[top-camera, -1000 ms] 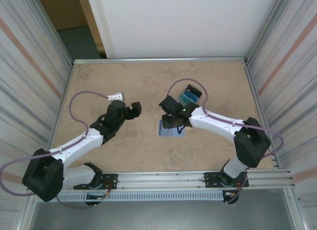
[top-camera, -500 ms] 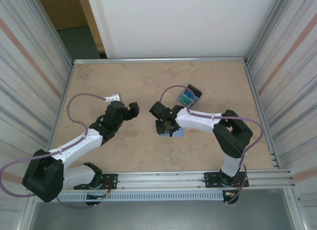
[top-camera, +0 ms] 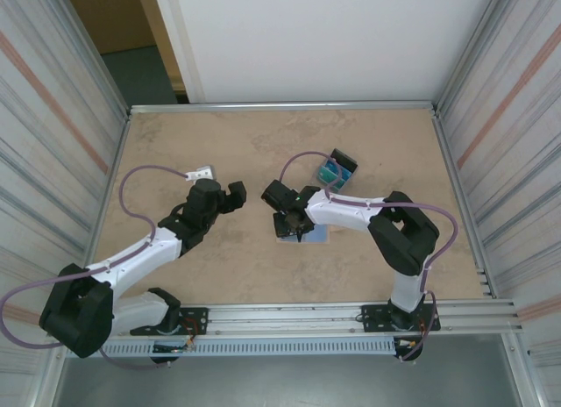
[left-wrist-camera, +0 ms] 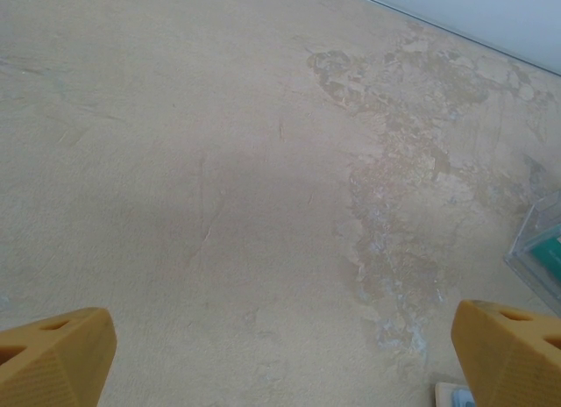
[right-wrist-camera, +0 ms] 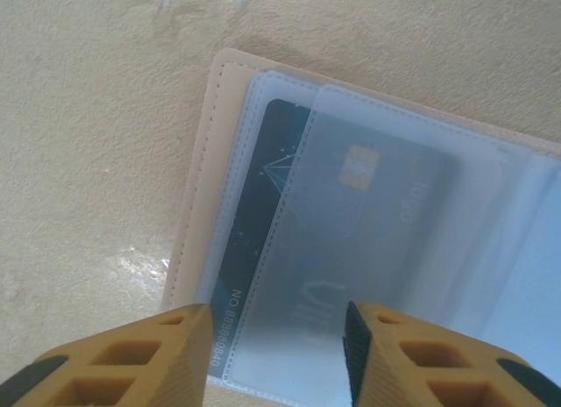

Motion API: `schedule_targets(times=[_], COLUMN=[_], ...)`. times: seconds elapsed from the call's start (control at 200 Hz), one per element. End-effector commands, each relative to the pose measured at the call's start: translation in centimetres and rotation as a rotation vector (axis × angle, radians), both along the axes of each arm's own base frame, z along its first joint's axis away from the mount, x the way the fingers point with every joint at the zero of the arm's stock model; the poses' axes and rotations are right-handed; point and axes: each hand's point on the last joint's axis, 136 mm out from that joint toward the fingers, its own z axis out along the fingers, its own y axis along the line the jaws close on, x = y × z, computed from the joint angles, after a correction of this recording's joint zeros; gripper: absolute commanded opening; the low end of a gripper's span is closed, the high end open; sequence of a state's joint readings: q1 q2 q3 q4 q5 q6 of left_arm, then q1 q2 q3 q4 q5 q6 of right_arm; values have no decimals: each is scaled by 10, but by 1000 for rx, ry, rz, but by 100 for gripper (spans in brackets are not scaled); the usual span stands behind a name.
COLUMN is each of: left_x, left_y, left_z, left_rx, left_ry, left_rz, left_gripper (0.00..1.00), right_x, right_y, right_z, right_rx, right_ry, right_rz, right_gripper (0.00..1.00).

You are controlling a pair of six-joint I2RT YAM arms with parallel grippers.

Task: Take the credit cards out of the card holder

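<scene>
The card holder (right-wrist-camera: pixel 203 174) lies open and flat on the table, tan-edged with pale blue see-through sleeves. A dark navy credit card (right-wrist-camera: pixel 256 216) sits in its left sleeve. Part of it, behind a frosted flap, shows a gold chip. My right gripper (right-wrist-camera: pixel 276 337) hovers just above the holder's near edge, partly open, its fingers on either side of the sleeve and nothing pinched between them. In the top view the right gripper (top-camera: pixel 289 221) covers the left part of the card holder (top-camera: pixel 318 235). My left gripper (top-camera: pixel 237 195) stands wide open over bare table to the left of it.
A clear plastic tray (top-camera: pixel 336 170) of teal and blue cards stands behind the holder; its corner (left-wrist-camera: pixel 545 253) shows in the left wrist view. A small white block (top-camera: pixel 203 171) is part of the left arm's wrist. Metal walls close in the table on both sides.
My right arm has swung left and folded its elbow, bringing the gripper over the holder's left part. The left arm has barely moved.
</scene>
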State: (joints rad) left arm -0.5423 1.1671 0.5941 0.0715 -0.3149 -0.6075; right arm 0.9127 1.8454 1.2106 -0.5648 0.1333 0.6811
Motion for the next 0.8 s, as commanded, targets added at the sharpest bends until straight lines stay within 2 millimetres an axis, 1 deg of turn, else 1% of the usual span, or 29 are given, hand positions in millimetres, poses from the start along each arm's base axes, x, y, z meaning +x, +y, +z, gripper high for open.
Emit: schedule_targets(times=[0.0, 0.231, 0.426, 0.566, 0.672, 0.797], left_x=[2, 1, 2, 2, 1, 1], left_y=[4, 4, 3, 2, 1, 2], left_z=[0, -2, -3, -3, -3, -1], left_rx=[-3, -1, -2, -4, -4, -3], left_ry=[11, 20, 24, 25, 26, 22], left_rz=[22, 22, 19, 14, 9, 7], left_gripper=[99, 99, 99, 99, 99, 99], right_x=[-4, -10, -13, -16, -18, -18], right_y=[1, -7, -8, -10, -13, -11], right_z=[-6, -14, -21, -24, -25, -22], right_rx=[-14, -41, -36, -34, -11, 49], right_ry=[25, 45, 61, 72, 87, 90], right_rz=[-12, -16, -21, -28, -34, -25], right_gripper=[42, 40, 40, 35, 33, 31])
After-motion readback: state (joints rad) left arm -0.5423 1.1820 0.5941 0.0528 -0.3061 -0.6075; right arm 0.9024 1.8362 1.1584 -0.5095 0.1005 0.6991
